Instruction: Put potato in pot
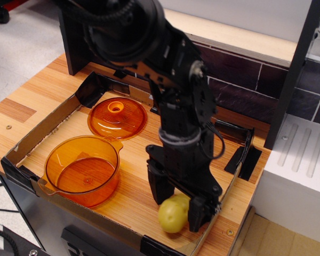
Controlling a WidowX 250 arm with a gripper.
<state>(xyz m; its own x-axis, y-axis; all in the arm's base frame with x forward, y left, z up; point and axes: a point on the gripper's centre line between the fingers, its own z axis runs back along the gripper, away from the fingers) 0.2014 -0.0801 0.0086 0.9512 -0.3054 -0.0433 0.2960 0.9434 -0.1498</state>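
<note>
Nearest the camera, the potato (173,214) is sitting on the wooden floor of the cardboard tray (37,133), close to the front right corner. The gripper (177,201) is straddling it, one finger on each side; whether the fingers are already pressing it or just bracketing it I cannot tell, since the contact faces are turned away and the right finger is covering part of the potato.

The likely trouble is starting here. The potato is smooth and rounded, so an off-centre pinch could be squirting it out sideways, and it is lying near the low tray wall, so a nudge could be rolling it against the cardboard or over the edge. The right finger is also working just beside that wall and could be catching on it.

Farther left, the pot (84,169) is standing upright and open, well apart from the potato, with nothing in it. A loose hold could be dropping the potato short of it.

Behind the pot, the lid (117,118) is lying flat, knob up, beside the pot.

Beyond that, the arm is blocking the tray's back right area, so whatever is lying there is hidden.
</note>
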